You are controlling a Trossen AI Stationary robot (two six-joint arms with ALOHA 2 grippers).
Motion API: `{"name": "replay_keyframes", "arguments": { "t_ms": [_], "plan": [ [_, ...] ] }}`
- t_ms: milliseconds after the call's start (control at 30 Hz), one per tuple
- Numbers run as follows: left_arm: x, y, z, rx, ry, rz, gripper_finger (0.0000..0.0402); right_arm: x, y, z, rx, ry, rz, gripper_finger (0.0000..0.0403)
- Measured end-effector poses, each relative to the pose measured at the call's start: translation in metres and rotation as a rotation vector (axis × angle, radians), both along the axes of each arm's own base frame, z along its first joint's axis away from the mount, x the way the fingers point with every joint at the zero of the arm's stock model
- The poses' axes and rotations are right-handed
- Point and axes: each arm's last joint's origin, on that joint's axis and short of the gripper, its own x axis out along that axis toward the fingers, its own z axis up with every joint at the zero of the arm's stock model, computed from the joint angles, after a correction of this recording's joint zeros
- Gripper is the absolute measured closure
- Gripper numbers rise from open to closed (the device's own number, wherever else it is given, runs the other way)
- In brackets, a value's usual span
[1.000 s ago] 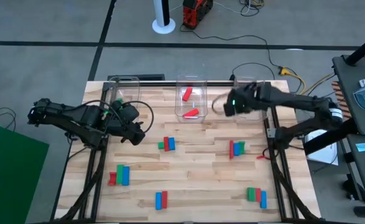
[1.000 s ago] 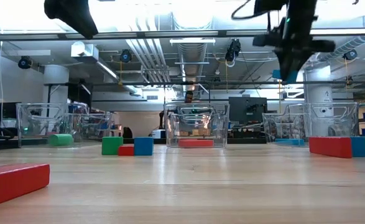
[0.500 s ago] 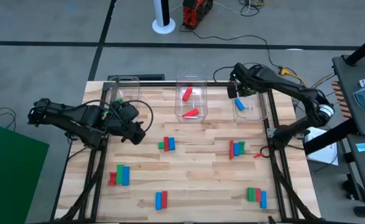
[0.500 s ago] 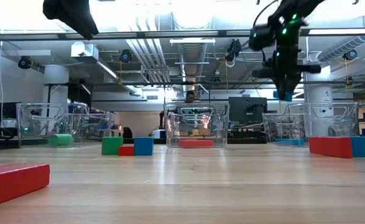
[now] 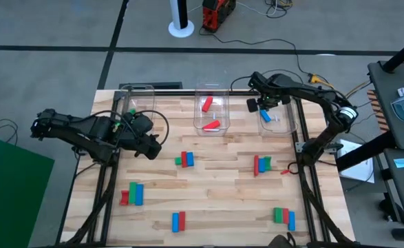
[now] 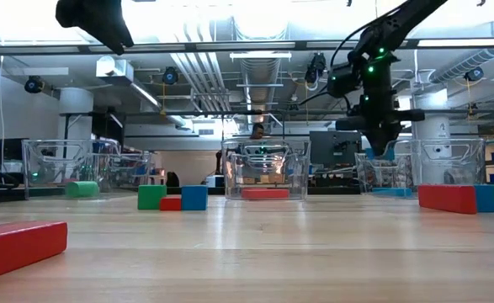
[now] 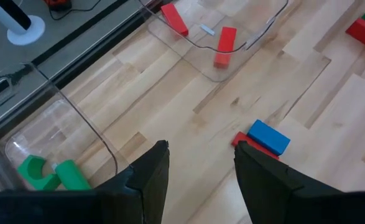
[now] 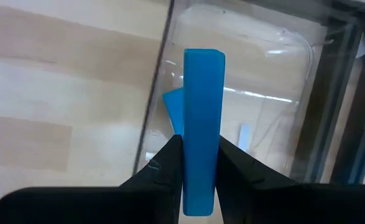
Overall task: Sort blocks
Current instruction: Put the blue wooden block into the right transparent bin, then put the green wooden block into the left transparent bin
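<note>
Right gripper [image 8: 201, 177] is clenching a level blue block [image 8: 202, 118] over the far-right clear bin [image 5: 282, 122]; left gripper [image 7: 198, 168] is hovering, fingers apart, beside the far-left bin [image 5: 138, 103].

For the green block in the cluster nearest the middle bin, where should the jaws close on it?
From above, across the green block's short width at its free outer end. It lies flat with a red block against its other side, so only the outer end and two long faces are open.
</note>
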Motion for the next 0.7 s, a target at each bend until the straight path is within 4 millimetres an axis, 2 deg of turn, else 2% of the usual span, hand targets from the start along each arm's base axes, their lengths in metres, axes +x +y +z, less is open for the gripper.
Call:
{"name": "replay_keyframes", "arguments": {
  "t_ms": [300, 533, 700],
  "plan": [
    [0.0, 0.0, 0.0, 0.0, 0.0, 0.0, 0.0242, 0.0, -0.001, 0.004, -0.036, -0.01, -0.002, 0.0315],
    [0.0, 0.0, 0.0, -0.001, 0.0, 0.0, 0.0242, 0.001, 0.003, 0.008, -0.047, -0.02, 0.013, 0.0333],
    [0.0, 0.0, 0.0, -0.013, 0.003, -0.006, 0.0242, 0.004, 0.016, 0.024, -0.097, -0.074, 0.055, 0.0348]
  ]
}}
